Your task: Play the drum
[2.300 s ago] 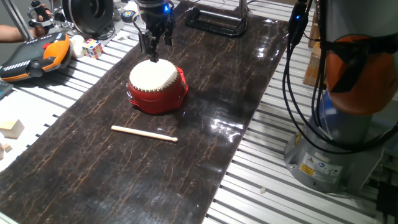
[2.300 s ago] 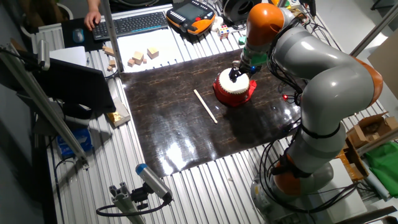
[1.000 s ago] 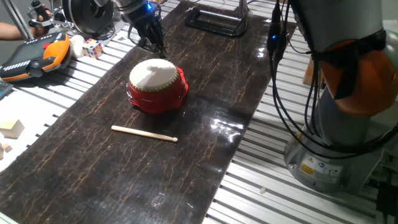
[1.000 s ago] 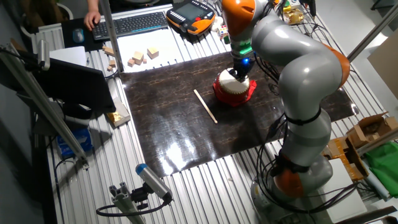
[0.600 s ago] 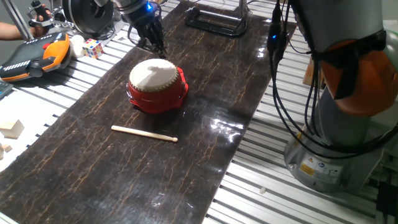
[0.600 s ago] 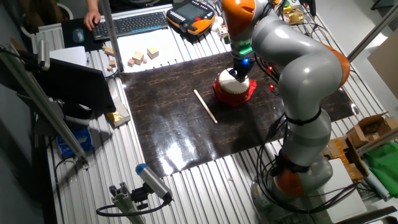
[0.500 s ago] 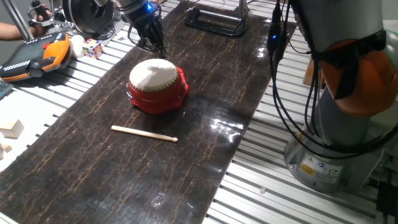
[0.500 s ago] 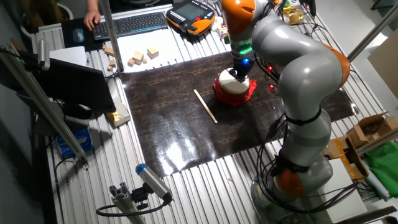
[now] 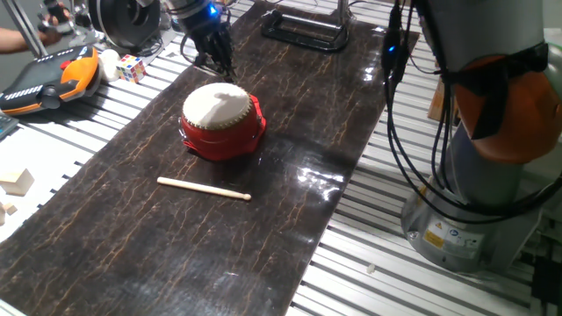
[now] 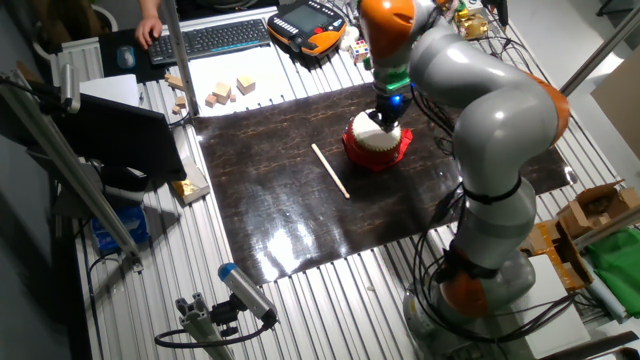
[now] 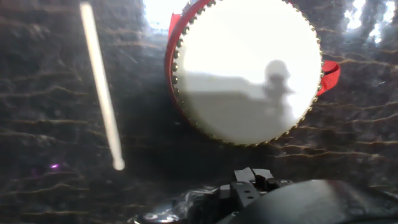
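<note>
Hovering gripper (image 9: pixel 217 60) above drum (image 9: pixel 221 121), near far rim, not touching skin. Fingers look pressed together, holding nothing, though kinda hard to call. Drum sits mid dark mat (image 9: pixel 290 167), upright, cream skin up. Wooden stick (image 9: pixel 204 189) lying flat on mat nearer camera, apart from drum.

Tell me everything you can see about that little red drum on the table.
The drum is small, squat and round, with a glossy red body, a flared red base rim and a flat cream-white skin edged with small studs. A red tab sticks out at one side. It stands upright on the dark marbled mat, apart from the thin wooden stick lying nearby. The gripper hangs above it, near its far edge; nothing seems to touch the skin.
</note>
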Controlling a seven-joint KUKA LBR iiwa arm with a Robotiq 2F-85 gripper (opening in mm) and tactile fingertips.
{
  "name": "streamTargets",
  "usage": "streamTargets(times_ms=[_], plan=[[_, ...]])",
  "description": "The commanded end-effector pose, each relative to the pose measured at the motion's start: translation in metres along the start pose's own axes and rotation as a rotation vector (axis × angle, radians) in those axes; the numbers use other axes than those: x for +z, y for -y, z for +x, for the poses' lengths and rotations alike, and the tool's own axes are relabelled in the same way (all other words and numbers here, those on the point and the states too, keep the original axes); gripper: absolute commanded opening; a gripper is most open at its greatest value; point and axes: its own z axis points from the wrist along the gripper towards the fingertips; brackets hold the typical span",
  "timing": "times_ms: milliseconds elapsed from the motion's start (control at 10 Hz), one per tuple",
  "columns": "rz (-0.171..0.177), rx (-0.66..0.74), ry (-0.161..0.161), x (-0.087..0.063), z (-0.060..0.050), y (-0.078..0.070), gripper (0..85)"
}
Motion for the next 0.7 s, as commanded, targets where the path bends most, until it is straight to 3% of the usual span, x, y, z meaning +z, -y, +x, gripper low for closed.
streamTargets(times_ms=[0,100,300,600], plan=[[0.005,0.016,0.001,-0.0001,0.0000,-0.0005,0.7],[0.008,0.032,0.019,-0.0001,0.0000,-0.0005,0.7],[-0.030,0.003,0.026,-0.0001,0.0000,-0.0005,0.7],[-0.019,-0.040,0.061,-0.0001,0.0000,-0.0005,0.7]])
